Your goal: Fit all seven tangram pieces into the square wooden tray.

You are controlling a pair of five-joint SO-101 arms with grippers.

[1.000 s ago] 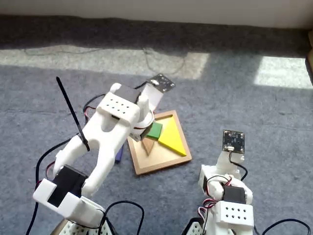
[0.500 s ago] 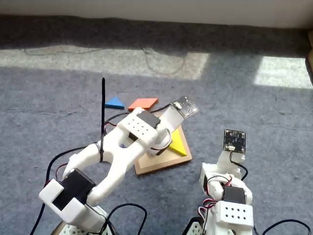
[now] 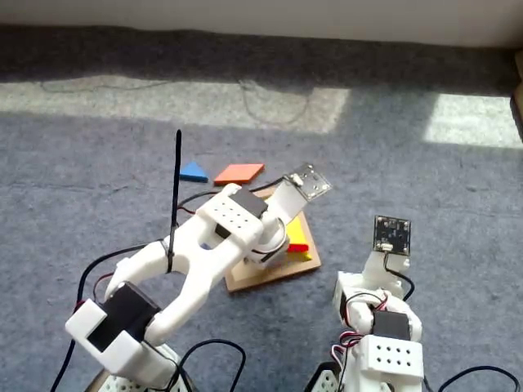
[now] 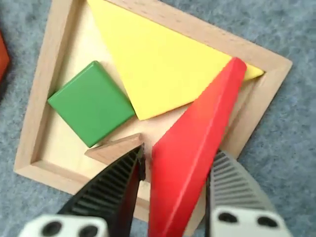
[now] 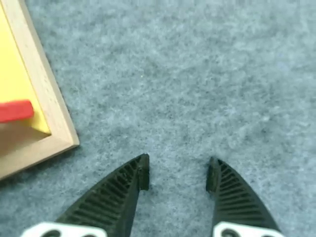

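My left gripper (image 4: 174, 170) is opening around a red triangle (image 4: 195, 148), on edge and tilted over the square wooden tray (image 4: 54, 49). In the tray lie a big yellow triangle (image 4: 158, 59), a green square (image 4: 91, 102) and a small wooden-coloured triangle (image 4: 116, 149). From above, the left arm (image 3: 233, 224) covers most of the tray (image 3: 270, 276), with the red piece (image 3: 297, 247) and yellow piece (image 3: 296, 233) peeking out. An orange parallelogram (image 3: 239, 173) and a blue triangle (image 3: 193, 172) lie on the carpet beyond the tray. My right gripper (image 5: 177, 174) stands open over bare carpet beside the tray corner (image 5: 54, 133).
Grey carpet (image 3: 409, 163) covers the floor, with sunlit patches at the back. A thin cable (image 3: 278, 102) lies on the carpet far behind the tray. The right arm's base (image 3: 384, 343) sits at the front right. Black cables (image 3: 212, 351) trail from the left arm's base.
The left arm swung right and settled over the tray with the red triangle, uncovering the orange and blue pieces behind it. The right arm has kept still.
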